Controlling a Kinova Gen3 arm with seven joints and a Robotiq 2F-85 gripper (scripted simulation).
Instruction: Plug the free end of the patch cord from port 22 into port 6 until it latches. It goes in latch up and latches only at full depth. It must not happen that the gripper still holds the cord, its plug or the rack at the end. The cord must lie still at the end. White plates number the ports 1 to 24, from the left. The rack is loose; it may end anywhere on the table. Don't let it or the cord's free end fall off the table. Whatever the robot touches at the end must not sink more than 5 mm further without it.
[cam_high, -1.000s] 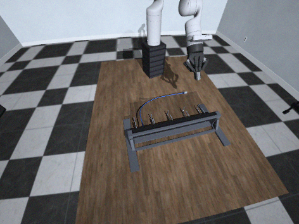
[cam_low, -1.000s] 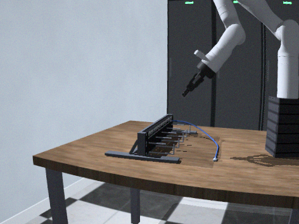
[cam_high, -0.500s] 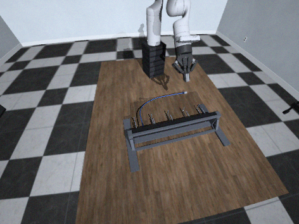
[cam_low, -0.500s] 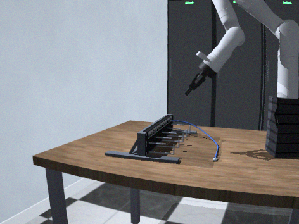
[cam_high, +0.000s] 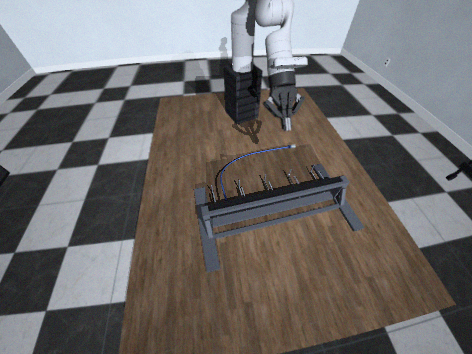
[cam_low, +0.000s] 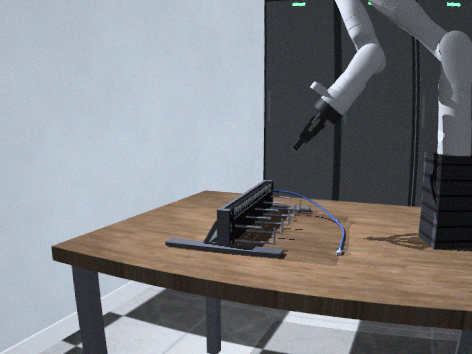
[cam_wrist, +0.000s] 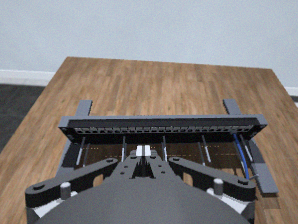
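The grey rack (cam_high: 272, 200) with its black patch panel stands on the wooden table; it also shows in the side view (cam_low: 242, 215) and the wrist view (cam_wrist: 162, 125). The blue patch cord (cam_high: 240, 162) runs from a port near the rack's left end in the overhead view and arcs back across the table. Its free end, a pale plug (cam_high: 292, 146), lies on the table behind the rack, also seen in the side view (cam_low: 339, 251). My gripper (cam_high: 286, 125) (cam_low: 299, 146) is shut and empty, high above the table behind the rack, fingertips together in the wrist view (cam_wrist: 144, 150).
The arm's black base block (cam_high: 242, 94) stands at the back of the table, left of my gripper. Several thin cable-management bars (cam_high: 262, 182) stick out behind the rack. Dark cabinets (cam_low: 350, 100) stand behind the table.
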